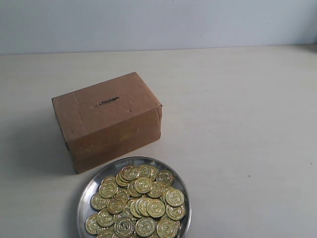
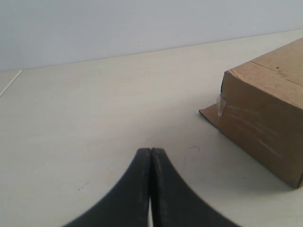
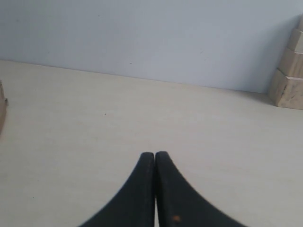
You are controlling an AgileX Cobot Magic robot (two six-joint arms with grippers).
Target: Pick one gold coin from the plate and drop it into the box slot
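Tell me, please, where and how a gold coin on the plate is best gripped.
Probably pinch a top coin by opposite edges, straight down from above: the coins lie flat and overlapping, and the raised rim of the plate blocks side approaches.

A round silver metal plate [image 1: 88, 192] of gold coins [image 1: 143, 203] is being flanked at 11 o'clock by a brown cardboard box [image 1: 106, 124], dark slot [image 1: 107, 102] upward.

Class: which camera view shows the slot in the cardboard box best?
The exterior view: the short dark ragged slot lies plainly on top of the brown cardboard box. The left wrist view shows only the box's taped corner, the right wrist view a sliver; neither shows the slot clearly.
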